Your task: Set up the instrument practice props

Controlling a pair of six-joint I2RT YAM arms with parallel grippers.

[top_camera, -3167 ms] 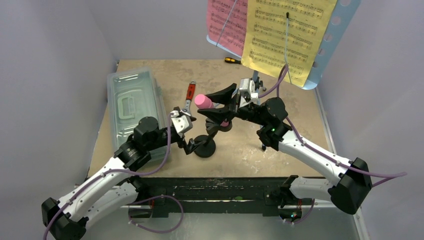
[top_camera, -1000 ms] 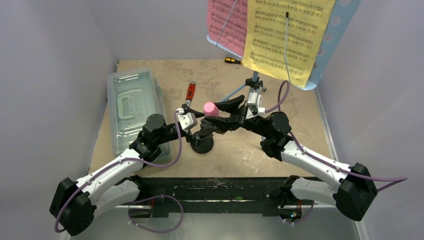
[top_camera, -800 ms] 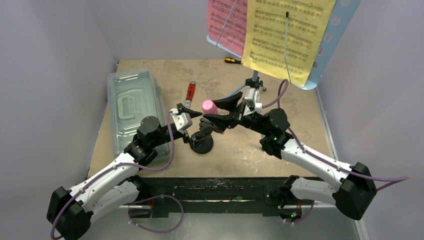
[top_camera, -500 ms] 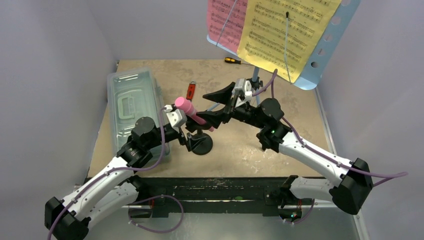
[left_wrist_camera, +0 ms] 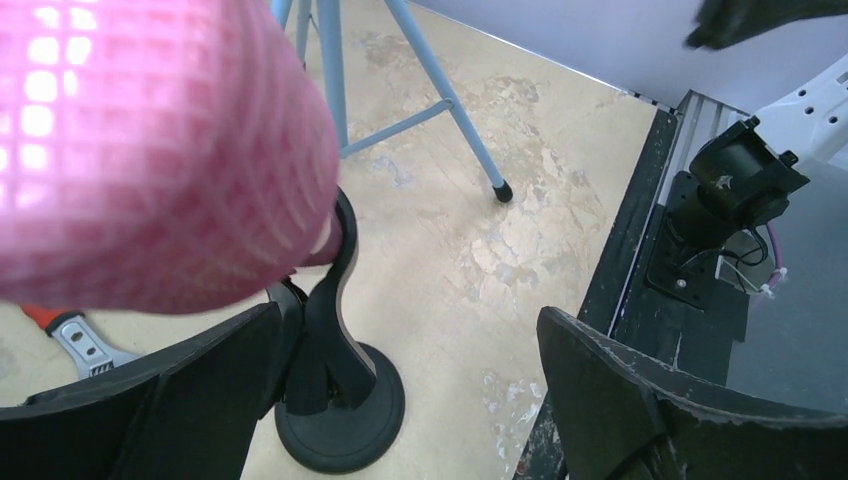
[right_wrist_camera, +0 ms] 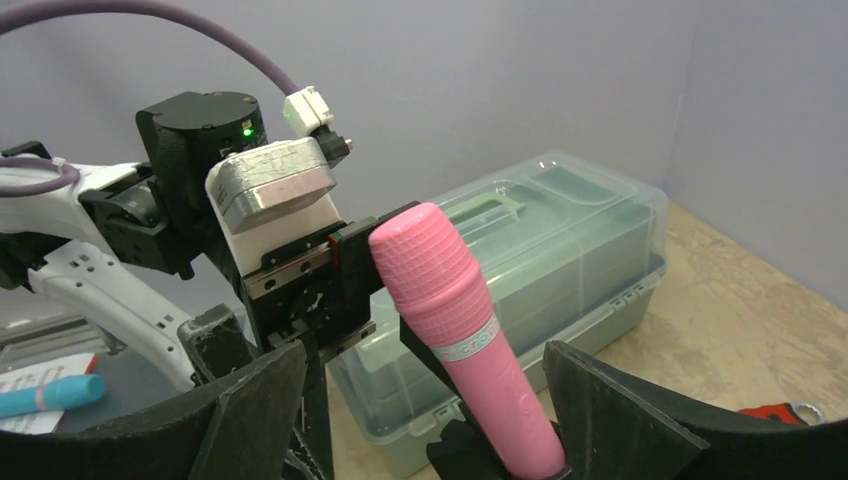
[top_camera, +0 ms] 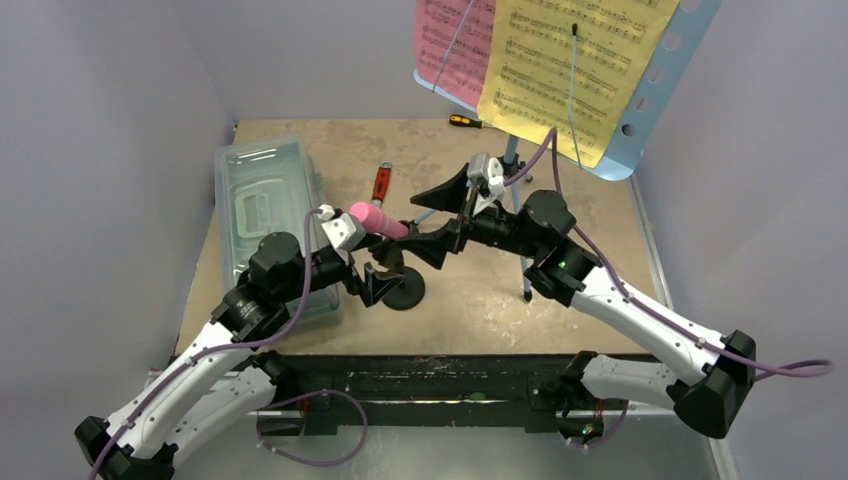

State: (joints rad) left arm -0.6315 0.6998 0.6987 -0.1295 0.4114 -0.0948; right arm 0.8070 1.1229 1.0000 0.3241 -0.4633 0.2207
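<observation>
The pink toy microphone (top_camera: 378,220) sits in the holder of the black round-based mic stand (top_camera: 404,291) and leans to the left. In the right wrist view the microphone (right_wrist_camera: 460,330) stands between my right gripper's (right_wrist_camera: 430,430) open fingers, which do not touch it. My right gripper (top_camera: 428,215) is open. My left gripper (top_camera: 370,283) is open, high beside the stand; its left finger (left_wrist_camera: 150,400) is close to the stand's neck (left_wrist_camera: 335,280). The light blue music stand (top_camera: 690,40) holds a pink page (top_camera: 450,45) and a yellow page (top_camera: 570,70).
A clear lidded box (top_camera: 270,215) lies at the left, also in the right wrist view (right_wrist_camera: 560,250). A red-handled wrench (top_camera: 381,183) lies behind the mic stand. A small yellow-black screwdriver (top_camera: 465,121) lies at the back. Tripod legs (left_wrist_camera: 440,100) stand right of the mic stand.
The microphone has tipped from near upright to leaning left in its holder. My left gripper has moved up a little. My right gripper has pulled back a little, still open.
</observation>
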